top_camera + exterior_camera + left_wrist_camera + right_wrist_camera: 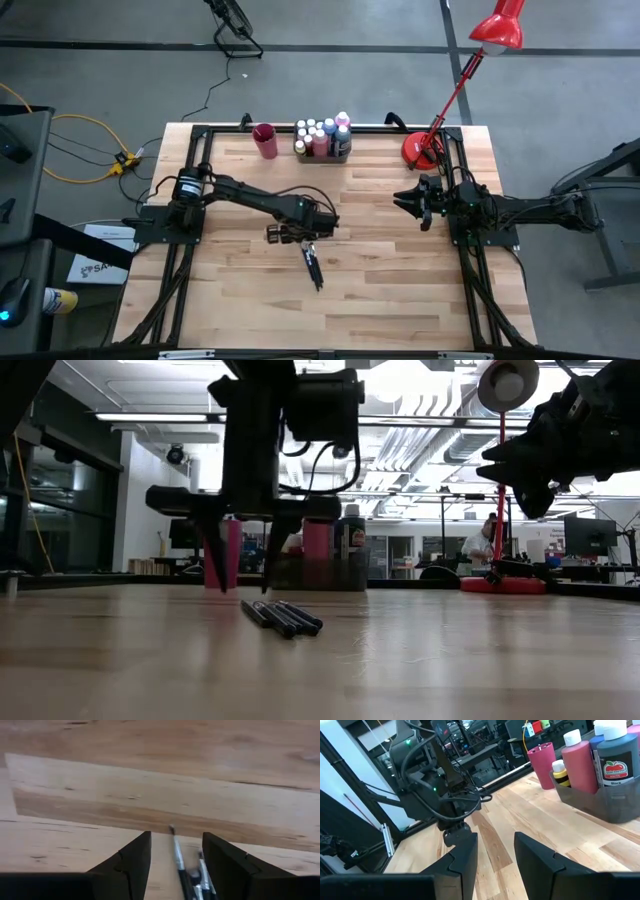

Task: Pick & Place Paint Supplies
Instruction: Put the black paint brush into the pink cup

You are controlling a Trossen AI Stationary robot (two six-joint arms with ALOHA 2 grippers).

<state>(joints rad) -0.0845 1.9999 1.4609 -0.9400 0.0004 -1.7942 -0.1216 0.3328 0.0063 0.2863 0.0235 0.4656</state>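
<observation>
Brushes: your paintbrushes lie bundled mid-table, handy for one grab.
Left gripper: fingers parted, empty, straddling their tips.
Right gripper: waits aloft; fingers apart.
Bottles: paint bottles fill the tray.

A dark paint bottle with a pale cap, standing in the grey rectangular tray, carries a white label with a red apple logo and the word "Black".
</observation>
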